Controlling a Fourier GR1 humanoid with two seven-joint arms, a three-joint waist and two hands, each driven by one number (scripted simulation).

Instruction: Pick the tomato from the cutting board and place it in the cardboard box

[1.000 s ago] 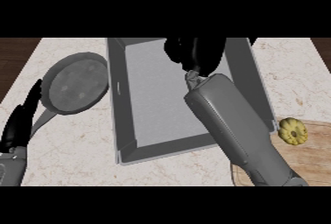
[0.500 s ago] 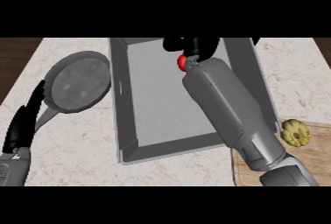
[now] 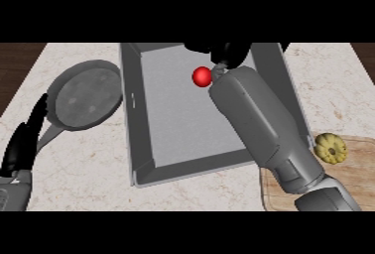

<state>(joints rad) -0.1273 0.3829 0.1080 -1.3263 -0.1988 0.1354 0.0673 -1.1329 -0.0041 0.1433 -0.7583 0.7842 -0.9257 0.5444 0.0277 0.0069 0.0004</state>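
Note:
The red tomato (image 3: pixel 201 77) lies inside the grey box (image 3: pixel 147 149), near its far end, just left of my right wrist. My right hand (image 3: pixel 224 51) hovers over the box's far wall, a little beyond the tomato, with its fingers spread and nothing in them. My right forearm crosses the box's right side and hides part of it. The wooden cutting board (image 3: pixel 360 171) shows at the lower right. My left hand (image 3: pixel 22 141) rests open at the lower left edge, fingers up.
A dark round frying pan (image 3: pixel 84 96) sits left of the box, its handle pointing toward my left hand. A yellow ridged item (image 3: pixel 330 148) lies on the cutting board's far edge. Marble counter shows around the box.
The right hand was curled round the tomato and hid it; its fingers have since spread, and the tomato now shows apart from the hand inside the box. The left hand has barely moved.

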